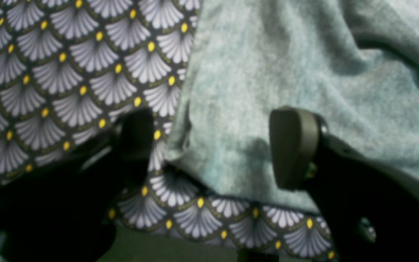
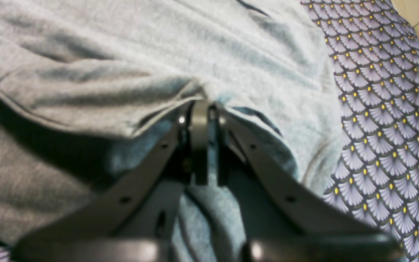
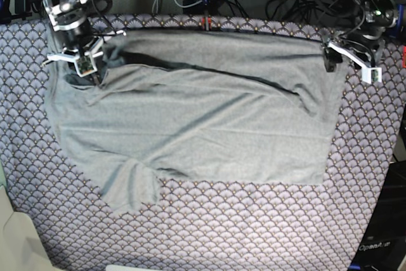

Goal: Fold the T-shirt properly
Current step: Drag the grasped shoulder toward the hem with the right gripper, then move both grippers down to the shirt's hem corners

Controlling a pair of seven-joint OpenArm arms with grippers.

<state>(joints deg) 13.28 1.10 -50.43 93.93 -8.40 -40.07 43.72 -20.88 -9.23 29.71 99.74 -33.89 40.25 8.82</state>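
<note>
Broadly, the patterned cloth is covering the counter, and the T-shirt is lying across it with only its far long edge doubled over, so most folding is remaining. The right gripper is pinching fabric near the collar end, jaws clenched. The left gripper, jaws released, is straddling the hem corner.

Both wrist views are clear, with only the dark gripper fingers in the foreground blurred; the base view is no sharper.
</note>
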